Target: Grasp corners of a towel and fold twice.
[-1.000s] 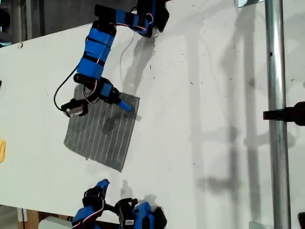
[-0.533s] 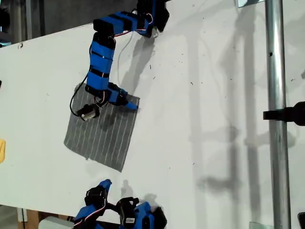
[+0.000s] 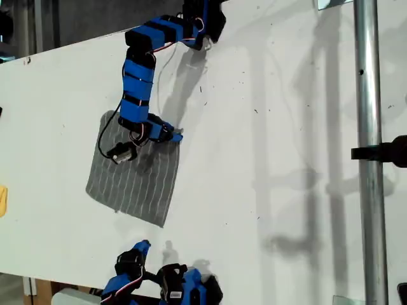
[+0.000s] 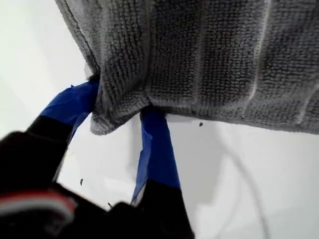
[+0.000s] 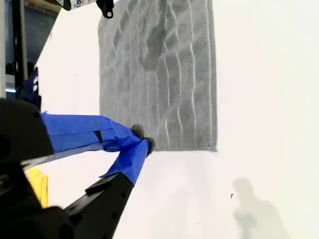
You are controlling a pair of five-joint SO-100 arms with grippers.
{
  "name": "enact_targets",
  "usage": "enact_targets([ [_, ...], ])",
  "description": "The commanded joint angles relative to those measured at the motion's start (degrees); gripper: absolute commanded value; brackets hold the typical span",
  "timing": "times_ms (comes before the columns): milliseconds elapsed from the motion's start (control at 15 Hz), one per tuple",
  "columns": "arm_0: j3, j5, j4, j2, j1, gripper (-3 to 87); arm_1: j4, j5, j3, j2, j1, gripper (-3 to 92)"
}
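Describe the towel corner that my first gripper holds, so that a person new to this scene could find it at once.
On the white table a grey striped towel lies toward the exterior view's left. My first gripper is shut on its upper corner on the exterior view's right. Only this corner is bunched between blue fingers; the others lie flat and free.

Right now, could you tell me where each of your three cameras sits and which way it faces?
Exterior view: high off the arms, looking down on the white table, the towel and both blue arms.
First wrist view: on my first gripper, facing a pinched towel corner; blue fingers show.
Second wrist view: on my second gripper, facing along the table; blue fingers show.
Shared: all three show the towel.
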Motion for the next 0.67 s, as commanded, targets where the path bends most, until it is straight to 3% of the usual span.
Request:
enact_targets([
  [0, -0.35, -0.53, -0.88, 1.32, 0.62, -2.8, 3.78, 0.35, -1.85, 1.93, 0.09, 25.2],
  [133, -0.35, -0.44, -0.88, 1.76, 0.62, -2.8, 9.67, 0.53, -2.46, 7.65, -0.53, 32.0],
  [400, -0.26, -0.35, -1.14, 1.85, 0.53, -2.8, 17.84, 0.88, -10.9, 14.94, -1.14, 33.8],
  [600, -0.18, -0.35, -1.32, 1.85, 0.53, -2.8, 14.59, 0.88, -10.99, 10.37, -0.79, 34.1],
])
